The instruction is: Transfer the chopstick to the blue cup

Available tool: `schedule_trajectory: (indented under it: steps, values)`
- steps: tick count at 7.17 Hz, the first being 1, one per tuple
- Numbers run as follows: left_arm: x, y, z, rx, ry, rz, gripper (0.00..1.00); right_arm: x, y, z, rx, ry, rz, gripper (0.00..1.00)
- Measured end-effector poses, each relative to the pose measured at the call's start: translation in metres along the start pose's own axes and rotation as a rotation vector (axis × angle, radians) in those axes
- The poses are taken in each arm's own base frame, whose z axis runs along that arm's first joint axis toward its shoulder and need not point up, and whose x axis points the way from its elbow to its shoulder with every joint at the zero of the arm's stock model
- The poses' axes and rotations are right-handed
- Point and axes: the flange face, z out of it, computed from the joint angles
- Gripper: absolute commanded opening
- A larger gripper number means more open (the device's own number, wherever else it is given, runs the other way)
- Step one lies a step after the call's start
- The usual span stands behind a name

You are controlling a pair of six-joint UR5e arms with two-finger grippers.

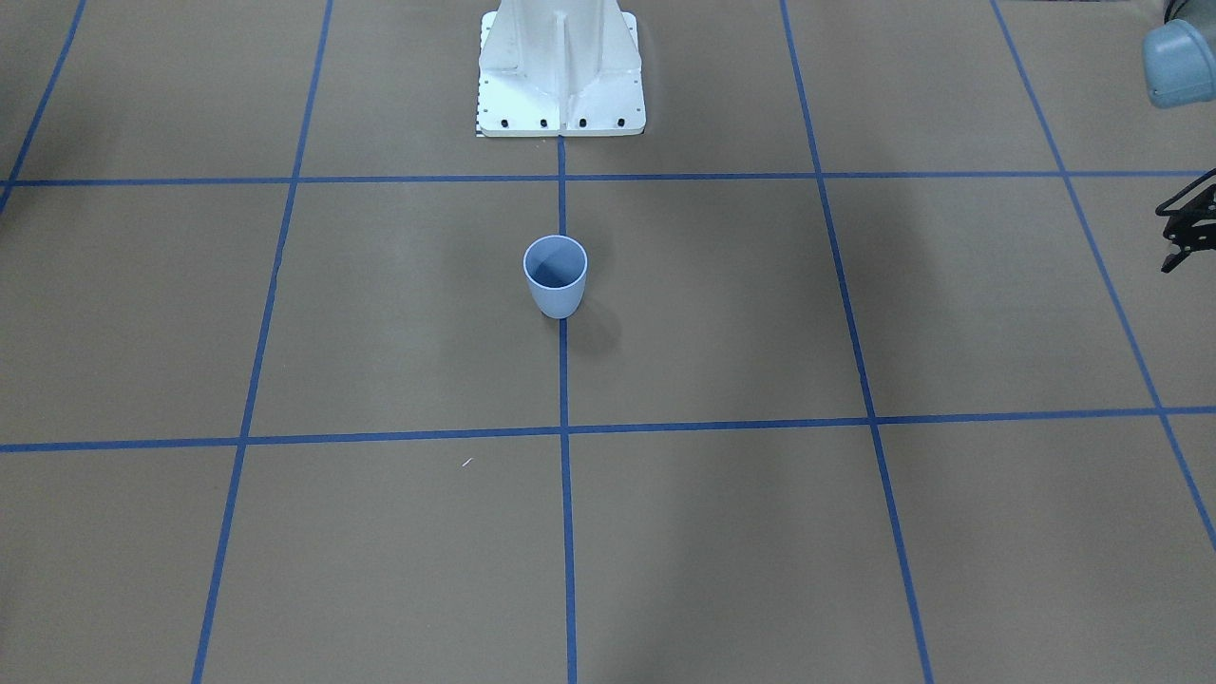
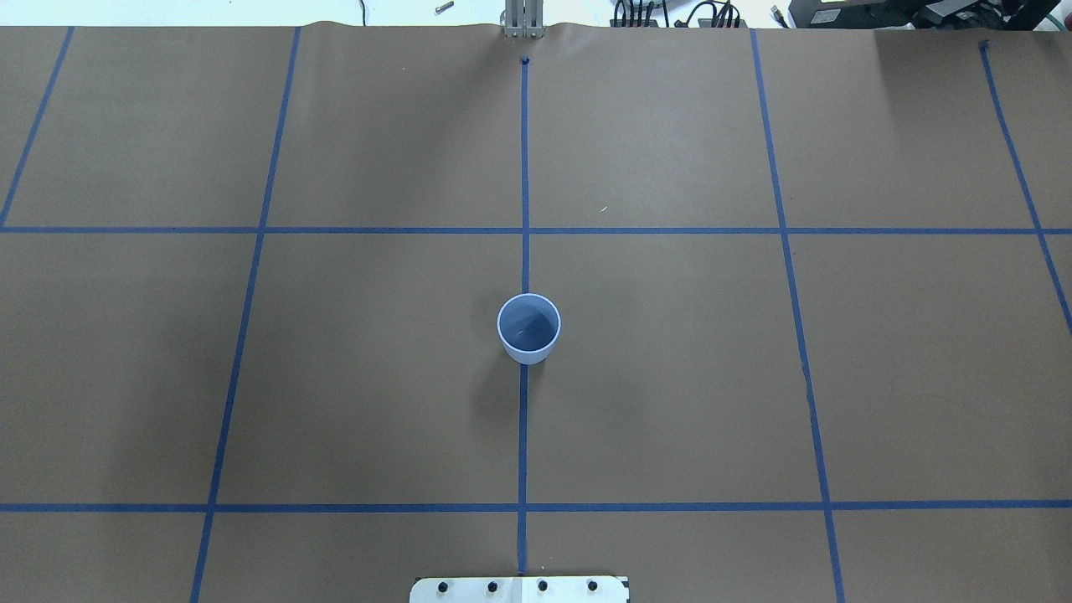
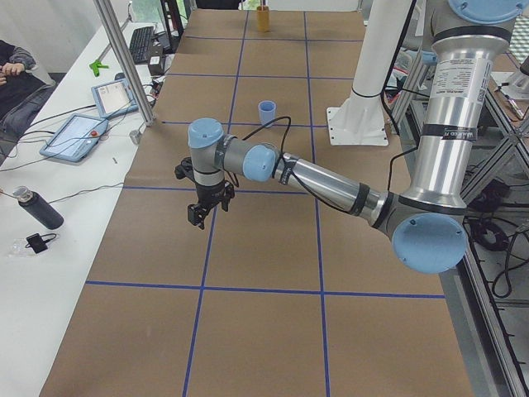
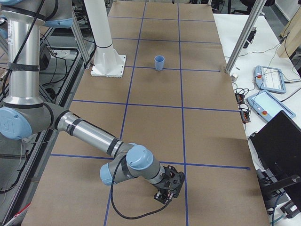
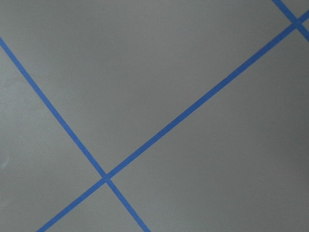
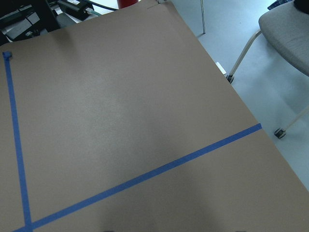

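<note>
The blue cup (image 2: pixel 528 327) stands upright on the blue tape line at the table's middle, seen also in the front view as the cup (image 1: pixel 555 275), and nothing shows inside it. The chopstick is out of view in every frame. My left gripper (image 3: pixel 201 215) hangs over the table far from the cup; only its black edge, the left gripper (image 1: pixel 1181 249), enters the front view, and I cannot tell its state. My right gripper (image 4: pixel 166 195) hovers low over the paper at the table's other end, seen only from the side. Neither wrist view shows fingers.
The white robot pedestal (image 1: pixel 560 81) stands behind the cup. A tan cup (image 3: pixel 263 17) sits at the table's far end. Tablets (image 3: pixel 78 134), a dark bottle (image 3: pixel 38 208) and a metal post (image 3: pixel 126 70) line the side bench. A chair (image 6: pixel 289 29) stands off the table's edge.
</note>
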Motion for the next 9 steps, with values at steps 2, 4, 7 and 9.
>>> schedule_trajectory:
  steps: [2,4,7,9]
  values:
    - [0.0004,-0.0013,-0.0006,0.001,-0.001,0.0,0.99,-0.002,0.0032,0.0012,-0.003,-0.009,0.005,0.18]
    - [0.0006,-0.0019,-0.001,0.002,0.0,-0.002,0.99,-0.0041,0.0034,-0.0005,-0.001,-0.014,0.007,0.27]
    - [0.0008,-0.0015,-0.0008,0.002,0.001,-0.006,0.99,-0.0048,0.0023,-0.0008,0.003,-0.013,0.007,0.48]
    - [0.0009,-0.0011,-0.0008,0.002,0.001,-0.007,0.99,-0.0044,0.0014,0.0001,0.004,-0.01,0.009,0.52]
